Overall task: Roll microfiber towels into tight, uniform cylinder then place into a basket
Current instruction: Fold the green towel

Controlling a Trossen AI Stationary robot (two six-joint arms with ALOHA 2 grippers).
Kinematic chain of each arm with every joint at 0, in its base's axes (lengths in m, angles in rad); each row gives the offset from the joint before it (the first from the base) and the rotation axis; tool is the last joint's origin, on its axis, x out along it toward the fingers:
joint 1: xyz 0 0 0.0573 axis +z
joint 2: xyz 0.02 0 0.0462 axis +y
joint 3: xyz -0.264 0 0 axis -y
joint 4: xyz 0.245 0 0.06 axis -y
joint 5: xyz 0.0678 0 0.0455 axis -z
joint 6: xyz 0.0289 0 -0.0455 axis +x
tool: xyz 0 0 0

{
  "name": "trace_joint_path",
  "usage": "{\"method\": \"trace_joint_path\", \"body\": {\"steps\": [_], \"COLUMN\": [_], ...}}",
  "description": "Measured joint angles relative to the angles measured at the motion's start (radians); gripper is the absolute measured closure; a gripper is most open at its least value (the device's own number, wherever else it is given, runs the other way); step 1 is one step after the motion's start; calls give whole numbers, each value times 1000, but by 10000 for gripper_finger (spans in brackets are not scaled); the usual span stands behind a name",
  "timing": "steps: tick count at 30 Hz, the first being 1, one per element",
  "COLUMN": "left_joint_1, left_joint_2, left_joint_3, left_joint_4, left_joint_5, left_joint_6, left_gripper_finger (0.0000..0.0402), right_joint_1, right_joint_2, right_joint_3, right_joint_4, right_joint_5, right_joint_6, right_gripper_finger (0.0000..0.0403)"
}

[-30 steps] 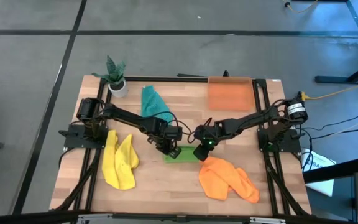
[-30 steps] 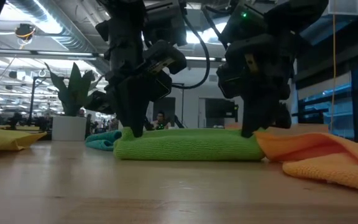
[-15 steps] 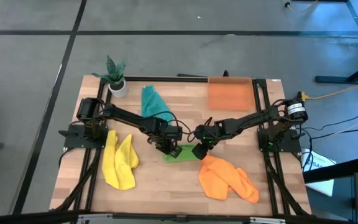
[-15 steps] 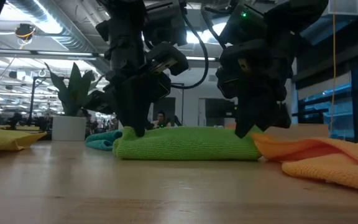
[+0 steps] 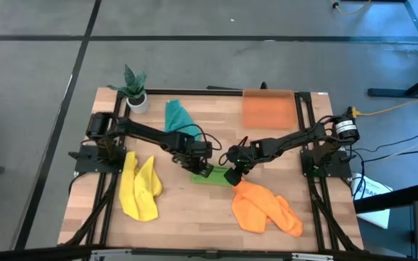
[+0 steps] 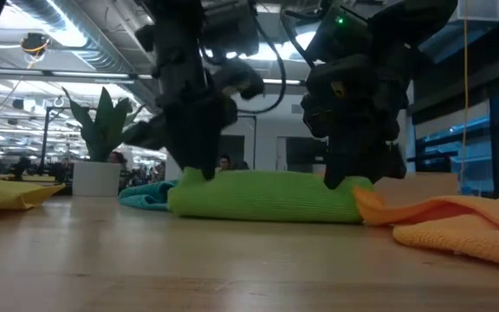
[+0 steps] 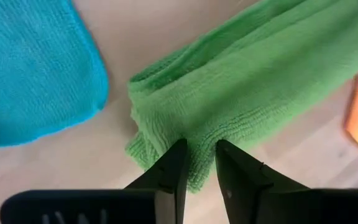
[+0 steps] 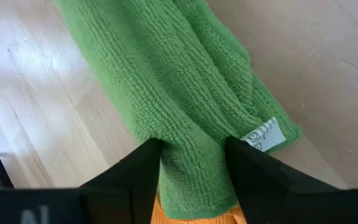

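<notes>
Only the right wrist view showed a white label [image 8: 265, 134] on the rolled bright green microfiber towel [image 5: 210, 175], which lay mid-table between both pincers. The left gripper [image 7: 199, 163] stood slightly parted, fingertips straddling a fold at one end. The right gripper [image 8: 190, 163] stood wider, astride the other end, neither squeezing.

Care tag [image 8: 265, 134]: a small white fabric tag sewn into the corner of the bright green microfiber towel [image 8: 166, 93]; it carries a tiny square symbol and a few printed characters, too small to read.
Other readable text: none on the towels or the table.
</notes>
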Motion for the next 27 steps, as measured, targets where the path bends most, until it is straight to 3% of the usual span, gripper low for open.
{"method": "trace_joint_path", "body": {"steps": [11,20,27], "left_joint_1": [8,-97,-127], "left_joint_2": [-138,-116,-34], "left_joint_3": [0,2,2], "left_joint_4": [-16,120,164], "left_joint_5": [-88,-164,-156], "left_joint_6": [65,549,681], "left_gripper_finger": [327,327,327], "right_joint_1": [-6,-24,-28], "right_joint_2": [0,0,0], "right_joint_3": [0,0,0], "right_joint_4": [-10,-12,-9], "right_joint_5": [2,18,12], "right_joint_6": [3,3,3], "right_gripper_finger": [220,220,220]}}
